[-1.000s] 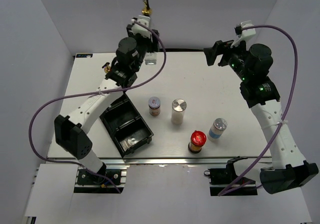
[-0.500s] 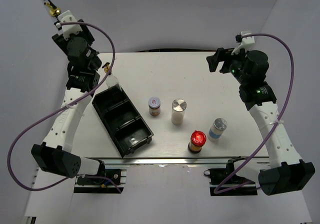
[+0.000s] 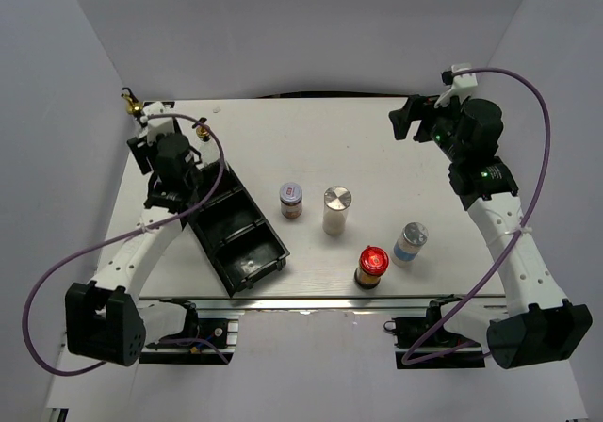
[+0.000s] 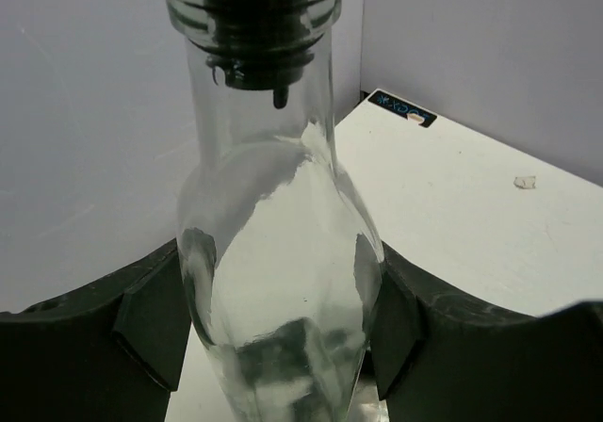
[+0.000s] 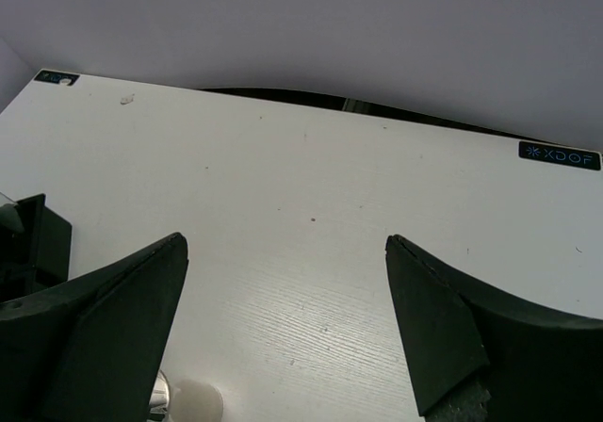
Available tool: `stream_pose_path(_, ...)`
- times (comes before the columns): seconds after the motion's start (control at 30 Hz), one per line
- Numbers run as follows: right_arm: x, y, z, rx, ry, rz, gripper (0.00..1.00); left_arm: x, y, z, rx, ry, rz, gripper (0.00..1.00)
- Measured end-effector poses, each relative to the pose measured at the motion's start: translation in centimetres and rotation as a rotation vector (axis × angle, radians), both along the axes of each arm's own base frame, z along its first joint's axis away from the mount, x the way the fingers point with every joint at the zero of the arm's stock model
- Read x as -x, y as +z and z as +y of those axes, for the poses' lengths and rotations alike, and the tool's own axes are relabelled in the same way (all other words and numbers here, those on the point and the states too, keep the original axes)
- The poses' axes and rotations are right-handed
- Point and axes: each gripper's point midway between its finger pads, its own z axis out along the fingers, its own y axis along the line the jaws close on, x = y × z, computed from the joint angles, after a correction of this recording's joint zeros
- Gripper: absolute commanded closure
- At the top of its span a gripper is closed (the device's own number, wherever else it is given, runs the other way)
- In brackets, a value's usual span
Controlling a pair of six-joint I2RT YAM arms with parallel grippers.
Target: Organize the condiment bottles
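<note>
Sitting clamped between the fingers (image 4: 151, 332) of the left claw (image 4: 275, 332): a clear glass bottle (image 4: 273, 205).

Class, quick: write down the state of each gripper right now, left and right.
Left gripper: closed on a tall clear glass bottle.
Right gripper: open, holding nothing.

Four jars (image 3: 336, 208) are ranged on the bench (image 3: 377, 149) at the tray's (image 3: 231, 219) 3 o'clock; a bottle (image 4: 278, 281) is held at its 11 o'clock.

Clear bottle (image 4: 278, 252): spout beyond top edge
</note>
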Motion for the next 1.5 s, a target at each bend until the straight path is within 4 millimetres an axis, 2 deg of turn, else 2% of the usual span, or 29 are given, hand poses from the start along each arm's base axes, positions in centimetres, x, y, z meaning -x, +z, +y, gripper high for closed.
stream_pose_path(0.1,-0.1,-0.1,-0.1,0.001,-0.004,-0.001,0.10,0.6,-1.8,-0.3,0.016,-0.028,0.005,1.00)
stream_pose_path(0.37,-0.7,-2.2,-0.3,0.011,-0.016,0.041,0.11,-0.8,-4.0,-1.7,0.066,-0.120,-0.048,1.00)
stream_pose_path(0.67,-0.8,-3.5,-0.2,0.013,-0.011,0.053,0.11,-1.4,-7.1,-2.5,0.087,-0.165,-0.072,1.00)
stream_pose_path(0.83,-0.7,-5.0,0.2,0.013,0.012,0.068,0.11,-2.1,-8.7,-2.7,0.091,-0.171,-0.080,1.00)
stream_pose_path(0.87,-0.7,-5.3,0.2,0.013,0.014,0.074,0.11,-2.3,-9.2,-2.8,0.093,-0.175,-0.071,0.98)
stream_pose_path(0.9,-0.7,-5.5,0.2,0.014,0.015,0.076,0.10,-2.4,-9.7,-2.9,0.093,-0.176,-0.063,0.80)
stream_pose_path(0.93,-0.7,-5.6,0.2,0.014,0.016,0.077,0.11,-2.4,-9.9,-2.9,0.093,-0.177,-0.058,0.71)
stream_pose_path(1.0,-0.7,-5.7,0.3,0.013,0.018,0.075,0.11,-2.2,-10.4,-2.9,0.092,-0.177,-0.053,0.66)
stream_pose_path(1.1,-0.4,-6.0,0.6,0.014,0.038,0.071,0.10,-2.0,-11.0,-2.9,0.090,-0.180,-0.038,0.50)
stream_pose_path(1.13,-0.2,-6.1,0.7,0.017,0.052,0.070,0.11,-2.0,-11.1,-2.9,0.089,-0.182,-0.033,0.33)
stream_pose_path(1.3,0.9,-7.3,2.4,0.041,0.176,0.079,0.11,-2.2,-11.4,-3.4,0.091,-0.216,-0.023,0.22)
stream_pose_path(1.43,2.0,-8.3,3.5,0.061,0.267,0.105,0.11,-2.3,-11.0,-3.9,0.097,-0.253,-0.044,0.19)
stream_pose_path(1.5,2.4,-8.7,4.0,0.074,0.306,0.113,0.11,-2.4,-10.4,-4.2,0.099,-0.269,-0.064,0.10)
